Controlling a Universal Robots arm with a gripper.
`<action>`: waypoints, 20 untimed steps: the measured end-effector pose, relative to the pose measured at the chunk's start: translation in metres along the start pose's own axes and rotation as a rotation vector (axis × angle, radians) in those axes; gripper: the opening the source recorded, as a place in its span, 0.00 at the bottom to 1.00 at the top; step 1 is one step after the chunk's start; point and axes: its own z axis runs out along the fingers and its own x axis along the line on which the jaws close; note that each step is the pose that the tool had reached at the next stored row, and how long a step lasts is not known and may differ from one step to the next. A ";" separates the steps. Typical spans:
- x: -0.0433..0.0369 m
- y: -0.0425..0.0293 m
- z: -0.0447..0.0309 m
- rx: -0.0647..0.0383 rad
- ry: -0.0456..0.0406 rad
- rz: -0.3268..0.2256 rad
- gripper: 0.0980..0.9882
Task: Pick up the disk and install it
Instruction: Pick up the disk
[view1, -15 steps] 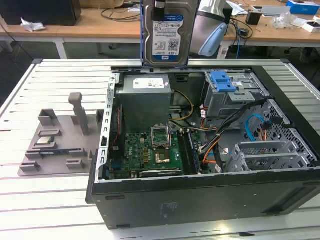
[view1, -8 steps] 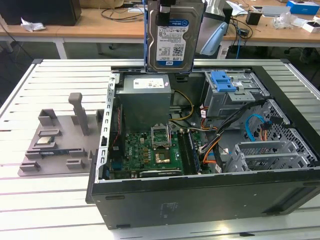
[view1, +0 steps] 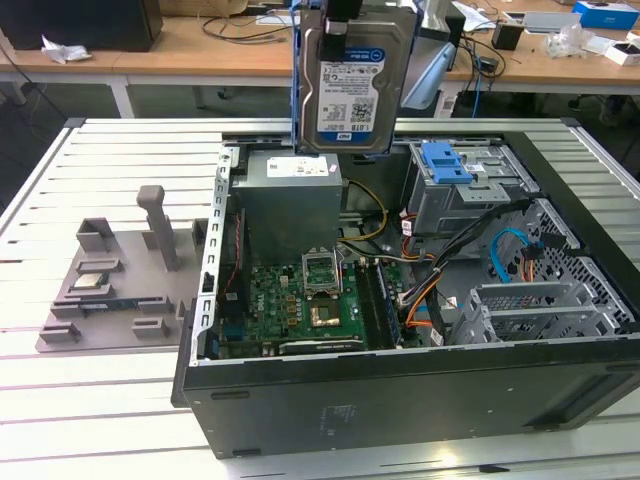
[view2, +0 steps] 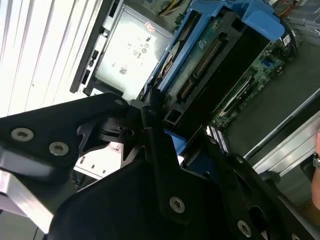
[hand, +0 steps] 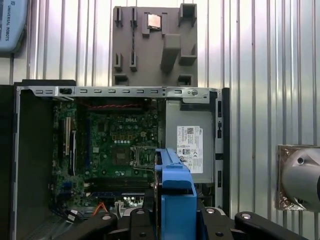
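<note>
Exterior view: the gripper (view1: 341, 18) comes down from the upper edge of the picture, clamped onto the top of the disk (view1: 352, 85). The disk hangs upright in the air with its white-and-blue label facing the camera and a blue rail down its side toward the exterior view's left. It touches nothing below. It is above the far edge of the open computer case (view1: 400, 400), over the grey power supply box (view1: 285, 205) (the one with a white sticker on top).

The case lies on its side on a slatted metal table (view1: 120, 150), near the table's front edge. Inside it, the green motherboard (view1: 290, 305) lies on the case floor in front of the power supply. A blue bracket (view1: 445, 163) sits on the drive cage in the far corner toward the exterior view's right. A grey moulded fixture (view1: 110, 290) rests on the table beside the case, toward the exterior view's left edge.

In the second wrist view, the black fingers (view2: 150, 117) press against the blue rail at the disk's end, and the drive's green circuit board runs away from them toward the case. In the first wrist view, the blue rail stands up between the fingers, with the motherboard, power supply and fixture below.
</note>
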 end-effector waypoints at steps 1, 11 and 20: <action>0.0040 -0.0005 0.0000 0.000 0.0003 0.000 0.30; 0.0280 -0.0038 0.0003 0.000 0.0012 0.000 0.30; 0.0546 -0.0053 0.0003 0.000 0.0017 0.000 0.30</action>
